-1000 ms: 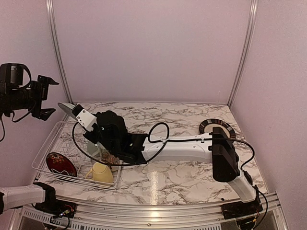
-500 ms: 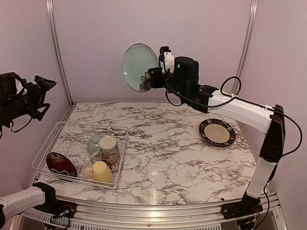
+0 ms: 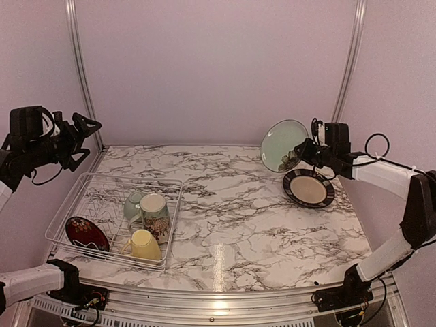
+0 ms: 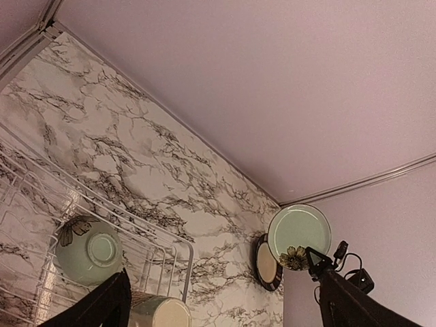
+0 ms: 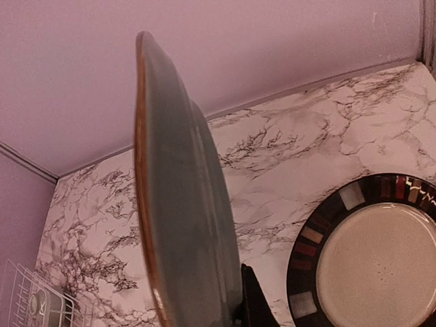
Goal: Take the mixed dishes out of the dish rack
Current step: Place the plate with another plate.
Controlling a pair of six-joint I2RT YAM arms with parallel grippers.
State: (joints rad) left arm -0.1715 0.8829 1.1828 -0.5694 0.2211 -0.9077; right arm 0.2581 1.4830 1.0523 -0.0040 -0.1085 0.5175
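**Right arm carrying a green plate over to the unloaded side**

The right gripper [image 3: 302, 154] is pinching the pale green plate [image 3: 281, 144] by its lower rim. It is holding the plate nearly upright in the air, just above and behind the black-rimmed cream plate [image 3: 308, 188], which is lying flat on the marble table [image 3: 238, 225] at the far right. The left gripper [image 3: 85, 139] is hanging high at the left, fingers spread wide and holding nothing.

The dish rack [image 3: 68, 204] is sitting at the near left. It is holding the dark red patterned plate [image 3: 86, 234], the small pale green bowl [image 3: 133, 203], the cream floral mug [image 3: 155, 211] and the pale yellow mug [image 3: 144, 245].

This looks like the set-down of the second dish. The next move probably calls for tipping the plate flat and lowering it, either onto the cream plate or beside it, before letting go.
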